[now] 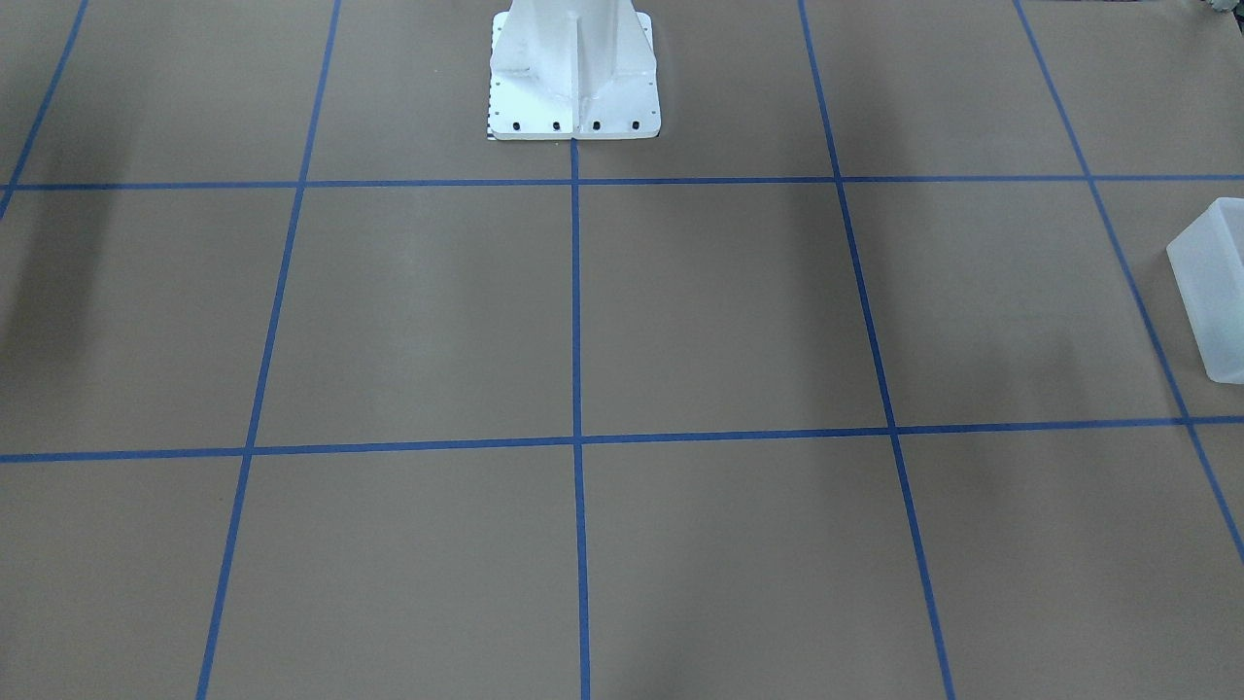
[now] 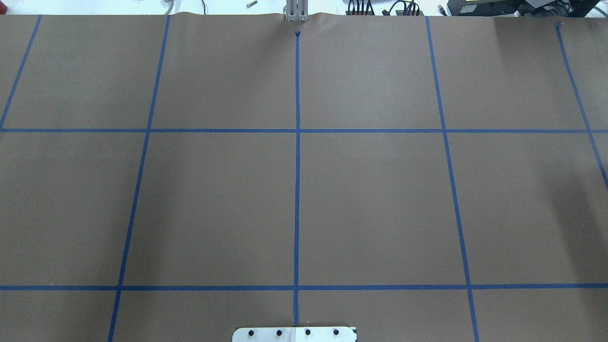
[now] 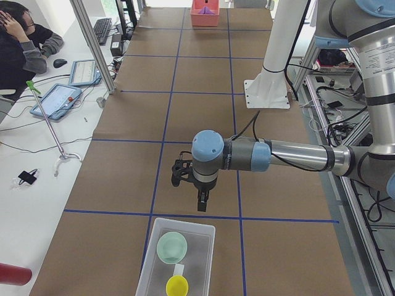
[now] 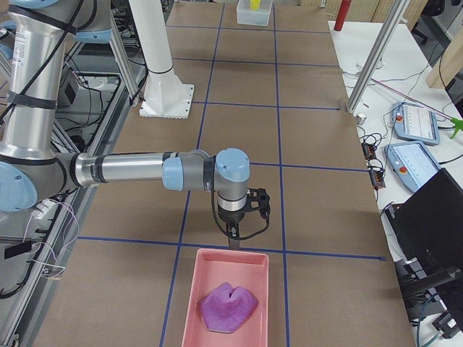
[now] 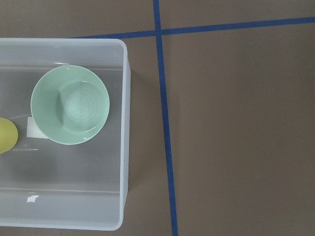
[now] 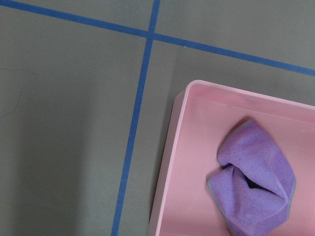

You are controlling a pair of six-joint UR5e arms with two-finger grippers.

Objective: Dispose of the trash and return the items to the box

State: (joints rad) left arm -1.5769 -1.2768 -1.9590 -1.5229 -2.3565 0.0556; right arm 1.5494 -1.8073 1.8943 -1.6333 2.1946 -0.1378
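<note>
Your left gripper (image 3: 201,202) hangs just short of the clear box (image 5: 123,147), which fills the 9 o'clock side of its wrist view. Inside the box sits a green bowl (image 5: 70,104), with a yellow item (image 5: 6,135) at its 8 o'clock. Your right gripper (image 4: 232,238) hovers beside the pink tray (image 6: 167,162), which lies at 4 o'clock in its wrist view with a purple cloth (image 6: 256,177) in it. You cannot tell whether either claw is open or closed.

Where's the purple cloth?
The purple cloth lies inside the pink tray, at the end of the table on the robot's right, at the bottom of the exterior right view.
</note>
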